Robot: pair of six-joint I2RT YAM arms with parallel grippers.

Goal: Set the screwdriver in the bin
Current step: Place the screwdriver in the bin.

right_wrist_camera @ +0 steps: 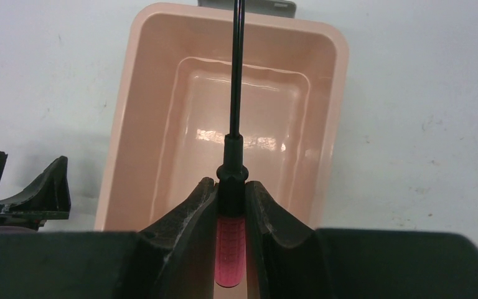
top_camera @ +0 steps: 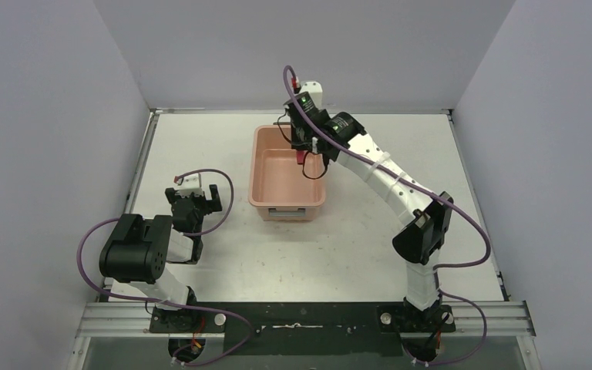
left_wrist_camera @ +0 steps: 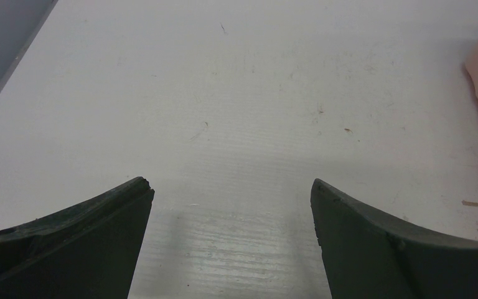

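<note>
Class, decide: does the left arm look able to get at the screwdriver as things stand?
Probably not: the screwdriver is clamped in the right gripper above the bin, while the left gripper hangs open over the table beside it.

One bin, one screwdriver over it; two arms flanking the bin, left arm and right arm; two grippers, left gripper and right gripper

Illumination bright, even, diffuse from overhead. Shadows soft. Glare patch on bin floor. Wrist-view foregrounds slightly soft.
</note>
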